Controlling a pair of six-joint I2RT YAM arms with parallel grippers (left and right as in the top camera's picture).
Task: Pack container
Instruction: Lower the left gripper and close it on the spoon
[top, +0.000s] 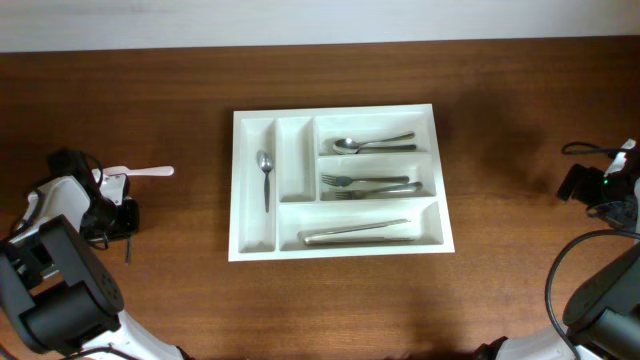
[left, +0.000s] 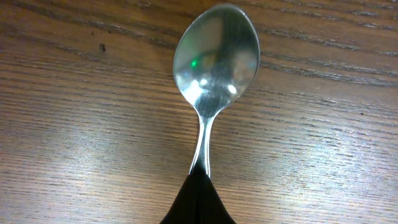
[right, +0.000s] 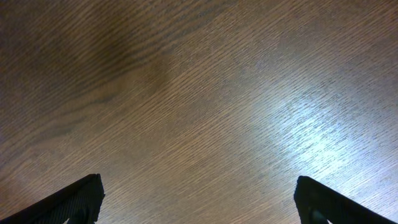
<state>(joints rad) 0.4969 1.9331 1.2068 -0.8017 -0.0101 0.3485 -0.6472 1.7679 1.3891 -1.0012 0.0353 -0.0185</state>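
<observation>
Overhead, container (top: 340, 118): white plastic cutlery tray, rectangular, 5 compartments; 2 narrow upright ones on its left, 3 wide horizontal ones stacked on its right.
Overhead, position: flat at the middle of the desk (top: 150, 290), slightly skewed to the desk's edges, well apart from both arms.
Overhead, contents: 1 tray spoon (top: 265, 175) in the leftmost narrow compartment; spoons (top: 375, 144) in the top wide one; forks (top: 370, 184) in the middle one; knives (top: 358, 233) in the bottom one.
Overhead, open room: bare wood on all 4 sides of the container, with broad strips between it and each arm.
Overhead, left arm: low at the desk's left edge; the left hand (top: 118, 187) is over a spoon, bowl pointing to the back of the desk.
Overhead, right arm: at the desk's right edge, right hand (top: 580, 183) beside dark cables.
Left wrist view, left hand (left: 200, 190): pressed together, above the loose spoon's handle; the bowl's hollow faces the camera over wood grain; the spoon's contact with the desk cannot be told.
Right wrist view, right hand (right: 199, 202): spread wide, 2 dark fingertips (right: 74, 199) in the lower corners, only desk between them.
</observation>
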